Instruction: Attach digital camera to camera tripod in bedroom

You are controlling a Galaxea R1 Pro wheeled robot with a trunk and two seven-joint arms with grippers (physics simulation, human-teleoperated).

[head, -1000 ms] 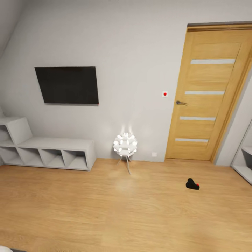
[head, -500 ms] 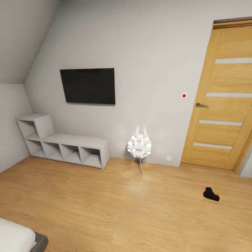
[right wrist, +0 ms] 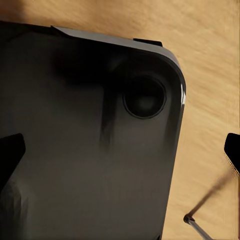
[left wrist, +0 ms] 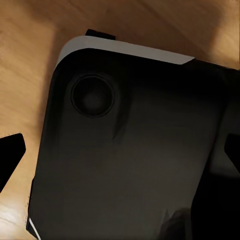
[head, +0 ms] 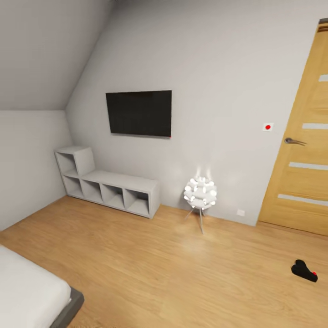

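A: Near us, at seven o'clock, a bed point(head: 27, 287) corner is cut off by the frame. Where's the digital camera point(head: 304, 271)?

B: At four o'clock on the wood floor point(head: 159, 269), long axis running ten to four, red button at the four o'clock end.

A: And our jaws?

B: Each wrist view looks onto our dark base point(left wrist: 130, 150); fingertips point(left wrist: 10, 155) barely show at the edges, spread apart, well away from the camera. Beyond: lamp point(head: 200, 193), shelf point(head: 109, 187), door point(head: 305, 155).

Black digital camera point(head: 304, 271), red button point(head: 314, 274)
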